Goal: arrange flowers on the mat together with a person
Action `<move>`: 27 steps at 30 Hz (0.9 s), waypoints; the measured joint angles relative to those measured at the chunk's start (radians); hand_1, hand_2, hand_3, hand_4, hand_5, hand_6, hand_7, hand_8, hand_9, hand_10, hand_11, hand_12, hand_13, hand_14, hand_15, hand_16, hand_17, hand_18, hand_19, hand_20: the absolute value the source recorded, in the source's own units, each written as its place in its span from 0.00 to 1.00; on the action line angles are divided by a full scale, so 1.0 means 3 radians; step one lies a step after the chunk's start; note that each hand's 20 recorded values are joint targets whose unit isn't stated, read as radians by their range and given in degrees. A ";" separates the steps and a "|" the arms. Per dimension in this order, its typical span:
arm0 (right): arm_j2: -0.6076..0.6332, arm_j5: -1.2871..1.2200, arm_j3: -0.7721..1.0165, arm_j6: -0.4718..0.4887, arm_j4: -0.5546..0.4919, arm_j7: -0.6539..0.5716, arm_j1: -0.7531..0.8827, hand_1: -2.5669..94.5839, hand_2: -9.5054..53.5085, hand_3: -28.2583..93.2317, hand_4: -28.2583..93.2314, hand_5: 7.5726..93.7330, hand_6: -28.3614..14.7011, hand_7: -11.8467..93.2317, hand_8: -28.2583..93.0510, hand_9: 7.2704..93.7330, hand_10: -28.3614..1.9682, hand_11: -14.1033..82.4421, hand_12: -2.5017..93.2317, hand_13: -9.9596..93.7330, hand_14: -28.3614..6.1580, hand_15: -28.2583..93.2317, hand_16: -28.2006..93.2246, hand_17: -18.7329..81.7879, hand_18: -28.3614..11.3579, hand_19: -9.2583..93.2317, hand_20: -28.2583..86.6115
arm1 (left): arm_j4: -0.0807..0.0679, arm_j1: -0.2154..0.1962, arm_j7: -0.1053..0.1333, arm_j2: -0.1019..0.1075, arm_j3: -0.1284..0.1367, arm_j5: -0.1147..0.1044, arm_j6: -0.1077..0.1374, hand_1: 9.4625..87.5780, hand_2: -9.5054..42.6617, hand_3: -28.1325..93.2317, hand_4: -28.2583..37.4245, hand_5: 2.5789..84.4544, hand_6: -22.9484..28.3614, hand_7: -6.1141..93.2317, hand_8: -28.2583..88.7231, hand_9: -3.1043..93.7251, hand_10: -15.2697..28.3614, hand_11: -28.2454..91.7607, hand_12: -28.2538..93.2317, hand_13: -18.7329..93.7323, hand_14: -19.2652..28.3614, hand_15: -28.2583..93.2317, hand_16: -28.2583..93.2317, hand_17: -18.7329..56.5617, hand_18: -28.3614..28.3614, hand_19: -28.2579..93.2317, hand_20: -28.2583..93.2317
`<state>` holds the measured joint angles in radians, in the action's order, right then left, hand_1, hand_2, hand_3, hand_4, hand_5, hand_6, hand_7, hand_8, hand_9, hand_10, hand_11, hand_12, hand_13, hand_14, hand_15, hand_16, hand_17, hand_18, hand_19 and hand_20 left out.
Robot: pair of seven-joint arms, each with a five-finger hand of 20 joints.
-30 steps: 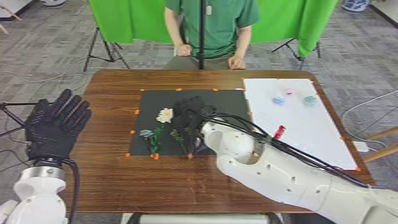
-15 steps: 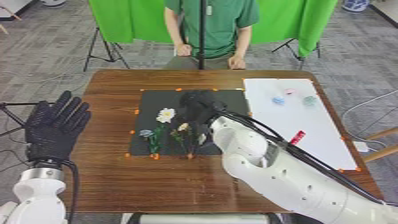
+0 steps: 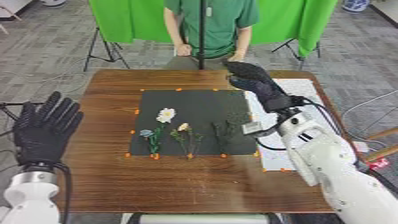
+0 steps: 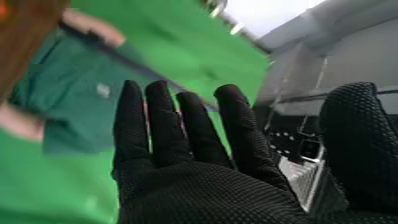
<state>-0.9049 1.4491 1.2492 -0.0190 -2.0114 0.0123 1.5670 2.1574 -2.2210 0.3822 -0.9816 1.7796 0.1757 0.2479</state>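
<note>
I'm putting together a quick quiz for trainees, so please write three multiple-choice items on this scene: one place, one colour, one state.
1. Where is the white flower?
A. On the floor
B. On the dark mat
C. In a vase

2. What colour is the leftmost flower on the mat?
A. Blue
B. Red
C. Orange

3. How are the right hand's fingers?
A. Clenched
B. Curled round a stem
C. Straight

1-B: dark mat surrounds its bloom.
2-A: its petals look blue.
3-C: they extend upright, holding nothing.
</note>
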 measured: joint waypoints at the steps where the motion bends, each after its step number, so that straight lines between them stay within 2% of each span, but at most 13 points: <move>1: 0.0019 -0.0154 0.0126 0.0083 -0.0042 0.0045 0.0148 0.19 0.30 0.83 0.05 0.32 0.52 0.20 0.17 0.30 0.34 0.18 0.20 0.35 0.36 0.35 0.41 0.26 0.27 0.47 0.33 | 0.0004 -0.0015 0.0007 -0.0004 0.0015 0.0000 0.0000 0.18 0.49 0.80 0.00 0.51 0.60 0.16 0.17 0.40 0.69 0.37 0.30 0.39 0.69 0.44 0.18 0.20 0.72 0.48 0.32; 3: 0.0036 -0.0526 0.0364 0.0066 -0.0146 0.0067 0.0455 0.19 0.29 0.83 0.05 0.32 0.53 0.20 0.18 0.31 0.35 0.18 0.20 0.35 0.36 0.34 0.42 0.26 0.28 0.46 0.33 | 0.0020 -0.0054 0.0027 -0.0017 0.0059 0.0000 0.0000 0.20 0.51 0.74 0.00 0.50 0.60 0.16 0.17 0.40 0.69 0.37 0.30 0.39 0.69 0.43 0.18 0.19 0.72 0.48 0.32; 4: 0.0036 -0.0725 0.0483 -0.0010 -0.0194 0.0077 0.0604 0.19 0.29 0.83 0.05 0.32 0.53 0.20 0.18 0.30 0.35 0.18 0.20 0.35 0.36 0.34 0.43 0.26 0.28 0.46 0.33 | 0.0029 -0.0078 0.0042 -0.0022 0.0086 -0.0001 0.0000 0.27 0.53 0.66 0.00 0.47 0.58 0.15 0.17 0.39 0.68 0.37 0.29 0.39 0.69 0.43 0.18 0.19 0.72 0.48 0.32; 6: 0.0035 -0.1112 0.0742 -0.0245 -0.0261 0.0115 0.0890 0.19 0.28 0.83 0.05 0.32 0.54 0.19 0.18 0.30 0.35 0.17 0.21 0.35 0.36 0.32 0.44 0.26 0.28 0.45 0.34 | 0.0045 -0.0124 0.0092 -0.0032 0.0132 -0.0017 0.0000 0.33 0.54 0.58 0.00 0.43 0.57 0.15 0.17 0.37 0.68 0.36 0.29 0.39 0.69 0.43 0.18 0.19 0.72 0.48 0.32; 9: 0.0017 -0.1576 0.1226 -0.0394 -0.0281 0.0174 0.1252 0.18 0.27 0.83 0.05 0.32 0.56 0.19 0.18 0.30 0.39 0.17 0.21 0.36 0.37 0.30 0.45 0.26 0.28 0.43 0.34 | 0.0063 -0.0162 0.0221 -0.0033 0.0161 -0.0068 0.0012 0.26 0.53 0.65 0.00 0.43 0.57 0.15 0.17 0.37 0.67 0.36 0.30 0.38 0.69 0.42 0.18 0.19 0.73 0.48 0.32; 11: 0.0000 -0.1811 0.1549 -0.0380 -0.0281 0.0217 0.1447 0.18 0.27 0.83 0.05 0.32 0.57 0.19 0.18 0.30 0.41 0.17 0.21 0.36 0.38 0.29 0.45 0.27 0.28 0.42 0.34 | 0.0073 -0.0177 0.0254 -0.0033 0.0188 -0.0073 0.0013 0.22 0.52 0.71 0.00 0.44 0.58 0.15 0.17 0.37 0.67 0.36 0.30 0.38 0.68 0.41 0.18 0.19 0.72 0.48 0.32; 17: -0.0038 -0.1968 0.2023 -0.0364 -0.0299 0.0433 0.1830 0.18 0.26 0.83 0.05 0.32 0.58 0.19 0.18 0.30 0.47 0.17 0.20 0.36 0.41 0.28 0.46 0.27 0.29 0.40 0.35 | 0.0088 -0.0210 0.0215 -0.0032 0.0297 0.0012 0.0000 0.17 0.49 0.79 0.00 0.44 0.58 0.14 0.17 0.36 0.67 0.36 0.30 0.38 0.68 0.41 0.18 0.19 0.72 0.47 0.32; 22: -0.0090 -0.1950 0.2060 -0.0345 -0.0340 0.0474 0.1998 0.18 0.26 0.83 0.05 0.31 0.58 0.17 0.17 0.29 0.48 0.16 0.19 0.36 0.42 0.27 0.46 0.27 0.30 0.40 0.35 | 0.0095 -0.0208 0.0211 -0.0016 0.0290 0.0033 0.0019 0.17 0.47 0.81 0.00 0.40 0.56 0.16 0.17 0.34 0.65 0.36 0.29 0.38 0.68 0.42 0.18 0.19 0.72 0.48 0.32; 27: -0.0150 -0.1969 0.2088 -0.0261 -0.0343 0.0493 0.2069 0.18 0.26 0.83 0.05 0.30 0.58 0.17 0.18 0.28 0.48 0.16 0.18 0.36 0.42 0.27 0.46 0.27 0.29 0.40 0.35 | 0.0107 -0.0206 0.0200 -0.0008 0.0291 0.0034 0.0045 0.19 0.47 0.82 0.00 0.45 0.58 0.16 0.16 0.36 0.67 0.37 0.29 0.38 0.67 0.42 0.18 0.19 0.72 0.48 0.32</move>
<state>-0.9499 0.8584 1.8756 -0.0974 -2.1144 0.1600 2.1876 2.1896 -2.2828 0.4421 -0.9839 1.8670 0.1858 0.2613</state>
